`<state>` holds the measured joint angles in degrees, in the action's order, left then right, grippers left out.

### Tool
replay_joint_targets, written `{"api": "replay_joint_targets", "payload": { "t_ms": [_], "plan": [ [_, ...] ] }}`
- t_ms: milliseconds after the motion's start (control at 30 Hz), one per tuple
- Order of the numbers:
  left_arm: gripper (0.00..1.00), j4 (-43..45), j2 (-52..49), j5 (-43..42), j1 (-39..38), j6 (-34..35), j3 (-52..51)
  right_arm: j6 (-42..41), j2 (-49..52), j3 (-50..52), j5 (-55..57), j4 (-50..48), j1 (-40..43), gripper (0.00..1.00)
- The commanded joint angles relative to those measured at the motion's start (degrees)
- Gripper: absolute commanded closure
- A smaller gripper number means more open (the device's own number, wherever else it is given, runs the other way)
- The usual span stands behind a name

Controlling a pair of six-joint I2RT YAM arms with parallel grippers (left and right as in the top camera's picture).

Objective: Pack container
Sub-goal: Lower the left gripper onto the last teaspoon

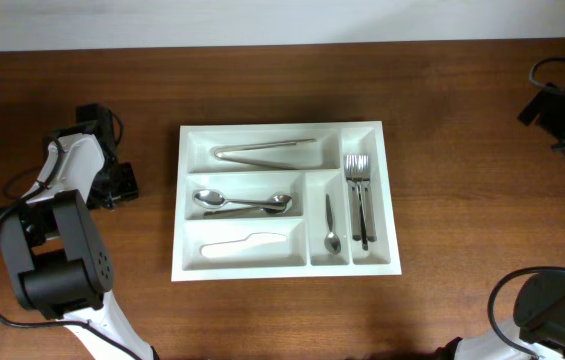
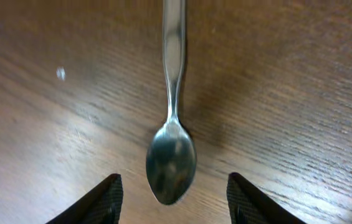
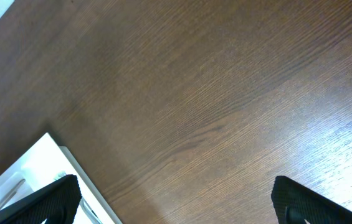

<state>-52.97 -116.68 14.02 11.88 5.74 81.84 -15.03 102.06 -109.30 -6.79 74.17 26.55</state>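
The container [image 1: 282, 273], a white cutlery tray, lies in the middle of the table. It holds tongs [image 1: 262, 150], spoons [image 1: 242, 203], a white knife [image 1: 245, 245], a small spoon [image 1: 330, 225] and forks [image 1: 360, 195]. In the left wrist view a steel spoon [image 2: 172, 158] lies on the bare wood, bowl toward me. My left gripper [image 2: 174, 180] is open, one finger on each side of the bowl, with a gap at both sides. In the overhead view that spoon is hidden under the left arm [image 1: 112, 183]. My right gripper [image 3: 176, 190] stands wide open over bare wood, holding nothing.
A corner of the container [image 3: 32, 165] shows at the lower left of the right wrist view. The left arm's base [image 1: 57, 265] stands at the front left, the right arm's base [image 1: 552, 305] at the front right. Cables loop from the left arm.
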Motion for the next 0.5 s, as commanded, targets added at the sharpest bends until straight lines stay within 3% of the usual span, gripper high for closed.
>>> {"api": "replay_joint_targets", "payload": {
  "t_ms": [0,200,467],
  "plan": [
    [0.44,0.28,0.33,1.38,0.28,-3.91,-0.39,-0.5,-0.76,-0.63,-0.11,0.0,0.15,0.01],
    [0.43,0.46,0.33,-2.45,0.28,-3.34,-0.46,-0.5,-0.76,-0.63,-0.11,0.0,0.15,0.01],
    [0.38,2.64,0.33,-2.64,0.28,2.54,-1.53,-0.5,-0.76,-0.63,-0.11,0.0,0.15,0.01]
  ]
}}
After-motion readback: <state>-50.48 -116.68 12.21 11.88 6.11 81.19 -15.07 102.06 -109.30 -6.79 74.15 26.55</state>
